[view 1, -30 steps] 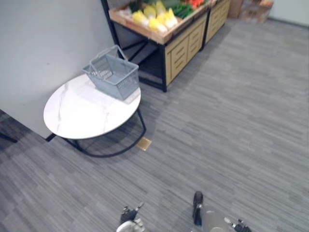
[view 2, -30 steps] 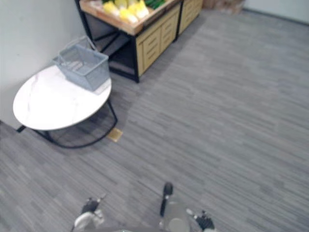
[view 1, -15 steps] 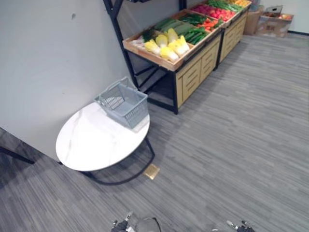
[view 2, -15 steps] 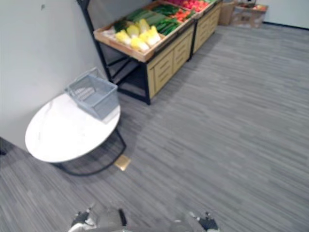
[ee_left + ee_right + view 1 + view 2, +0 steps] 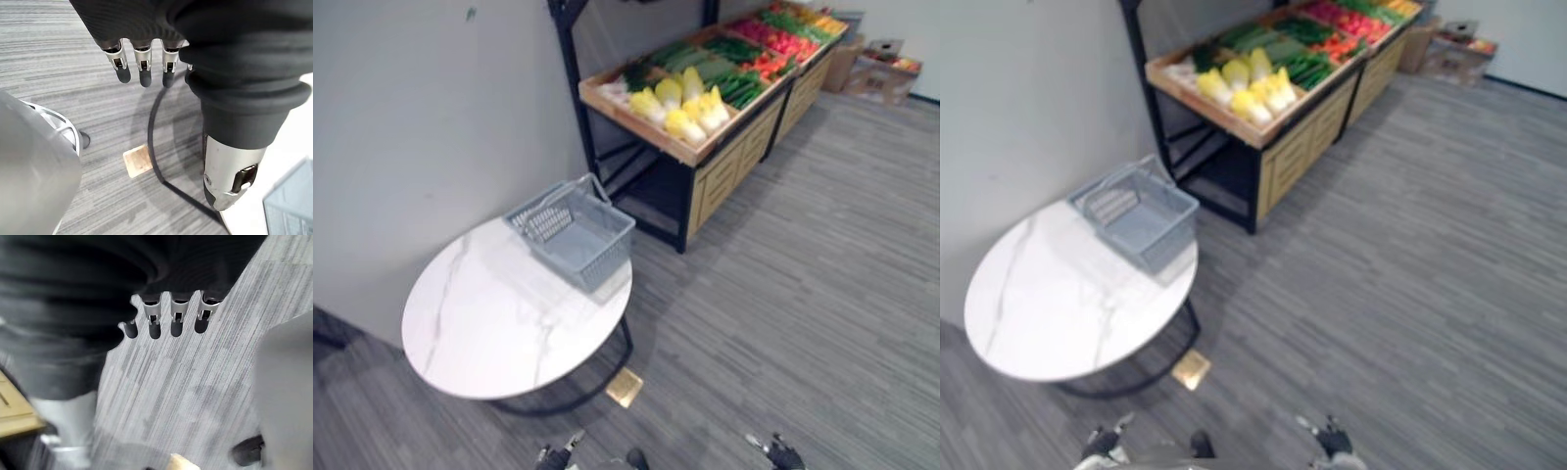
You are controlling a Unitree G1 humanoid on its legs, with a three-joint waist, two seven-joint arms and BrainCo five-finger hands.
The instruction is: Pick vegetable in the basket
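Nearest me hung my two robot hands, the left robot hand (image 5: 141,58) and the right robot hand (image 5: 176,316), each with its fingers straight and loose above the grey carpet (image 5: 822,294). Next came one brass floor plate (image 5: 625,388), just beside the foot of one round white worktop (image 5: 499,323). One grey basket (image 5: 576,233) stood on the worktop's far edge. Beyond it the vegetables (image 5: 690,108) lay on one wooden display stand (image 5: 729,176), in yellow, green and red heaps too crowded for me to count.
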